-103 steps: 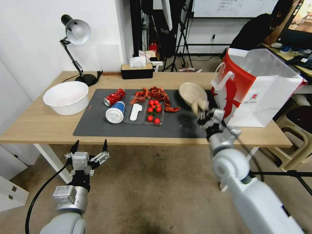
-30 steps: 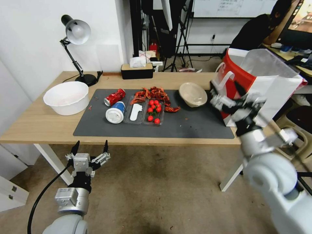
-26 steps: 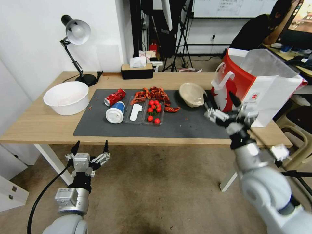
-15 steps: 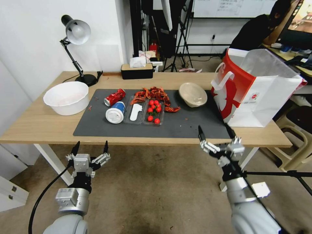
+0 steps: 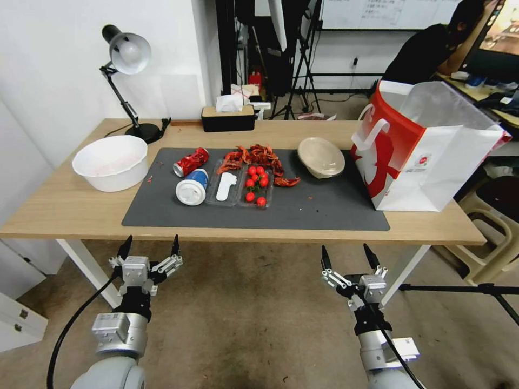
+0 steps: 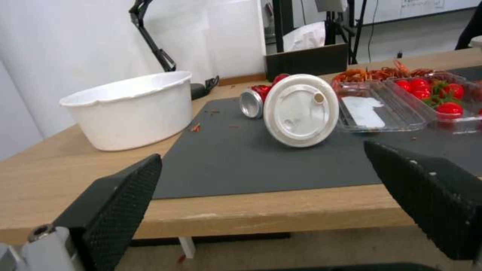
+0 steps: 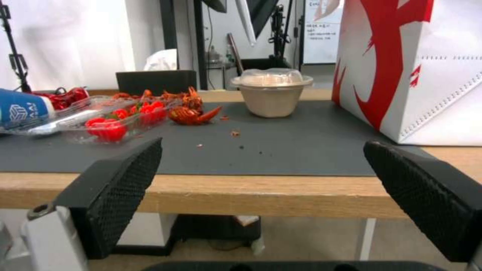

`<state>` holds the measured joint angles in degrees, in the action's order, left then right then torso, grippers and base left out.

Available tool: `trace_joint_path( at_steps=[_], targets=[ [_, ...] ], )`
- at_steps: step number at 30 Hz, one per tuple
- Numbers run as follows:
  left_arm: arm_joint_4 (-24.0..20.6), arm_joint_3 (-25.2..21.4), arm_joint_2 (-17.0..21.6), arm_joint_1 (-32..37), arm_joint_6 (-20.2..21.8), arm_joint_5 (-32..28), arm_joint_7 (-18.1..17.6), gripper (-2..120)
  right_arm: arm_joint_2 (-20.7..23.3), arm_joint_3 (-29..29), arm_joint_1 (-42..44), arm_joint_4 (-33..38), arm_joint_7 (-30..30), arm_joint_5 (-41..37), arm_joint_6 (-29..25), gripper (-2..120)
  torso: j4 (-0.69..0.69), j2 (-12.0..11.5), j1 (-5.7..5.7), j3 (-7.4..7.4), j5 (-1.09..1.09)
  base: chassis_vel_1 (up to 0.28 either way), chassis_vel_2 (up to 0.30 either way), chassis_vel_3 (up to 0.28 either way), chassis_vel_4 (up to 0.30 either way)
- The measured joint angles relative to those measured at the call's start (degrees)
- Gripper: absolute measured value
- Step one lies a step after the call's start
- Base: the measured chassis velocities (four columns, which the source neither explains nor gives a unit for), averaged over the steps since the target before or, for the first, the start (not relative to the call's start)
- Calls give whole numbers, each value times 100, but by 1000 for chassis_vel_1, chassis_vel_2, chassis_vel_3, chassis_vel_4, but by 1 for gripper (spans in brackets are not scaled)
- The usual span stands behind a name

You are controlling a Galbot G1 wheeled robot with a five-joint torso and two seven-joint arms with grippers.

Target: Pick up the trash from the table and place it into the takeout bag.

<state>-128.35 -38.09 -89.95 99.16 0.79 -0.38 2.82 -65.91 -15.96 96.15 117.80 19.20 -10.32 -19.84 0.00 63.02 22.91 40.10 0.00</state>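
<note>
Right pincer (image 5: 349, 257): withdrawn from the bag (image 5: 427, 156) over the last second, now below the desk (image 5: 65, 205) front edge at about 5 o'clock from the mat (image 5: 324, 213), fingers spread wide, holding nothing. A few seconds ago it carried a pale item toward the bag; that item is gone from the pincer and from the desk. Judgement: one piece of trash is likely delivered, and the arm is back at rest, ready for another pick.

Left pincer (image 5: 151, 250): unchanged, below the desk edge at about 7 o'clock from the mat, fingers wide, empty.

Items remaining on the mat, none shifted:
- Can (image 5: 190, 161), crushed, red: 1, at 10 o'clock on the mat.
- Cup (image 5: 192, 187), blue-white, lidded, on its side: 1, just in front of the can, lid facing the left pincer.
- Clear trays (image 5: 238, 186): 2, side by side at mat centre; one holds a white piece, the other about seven tomatoes (image 5: 256, 181).
- Red shell scraps (image 5: 257, 155): 1 pile, behind the trays.
- Bowl (image 5: 321, 156), beige, clear lid: 1, at 2 o'clock on the mat, near the bag.

Bag: 1, upright and open at 3 o'clock on the desk, its base overlapping the mat corner.

Off-mat: 1 white basin (image 5: 111, 162) at 9 o'clock, 1 lamp (image 5: 125, 59), 1 tissue box (image 5: 227, 116) at 12 o'clock.
</note>
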Motion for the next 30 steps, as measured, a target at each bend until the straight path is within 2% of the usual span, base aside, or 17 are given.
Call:
trace_joint_path(
  at_steps=[4,11,18,24,27,30],
  targets=[
    [0,-2,6,4,-5,-1,-1,100,-6,-1,-31,31,38,-5,22,100,0,0,0,0,0,0,0,0,0],
    [0,-7,26,7,-16,-7,-6,100,-51,-55,-392,246,297,-353,393,100,-1,0,0,0,0,0,0,0,0],
    [8,12,28,19,-63,-8,-7,100,4,-148,-1312,371,603,-1740,1175,100,0,0,1,0,1,0,0,0,0],
    [19,18,24,13,-69,-6,-7,100,53,-130,-1635,256,663,-2190,1324,99,0,0,2,1,0,0,0,0,0],
    [23,26,15,4,-71,-4,-6,100,99,-83,-2062,91,723,-2834,1485,99,-1,0,1,1,0,0,0,0,0],
    [24,29,10,1,-71,-1,-4,100,105,-54,-2238,13,761,-3095,1531,99,-1,0,1,1,1,0,0,0,0]
  ],
)
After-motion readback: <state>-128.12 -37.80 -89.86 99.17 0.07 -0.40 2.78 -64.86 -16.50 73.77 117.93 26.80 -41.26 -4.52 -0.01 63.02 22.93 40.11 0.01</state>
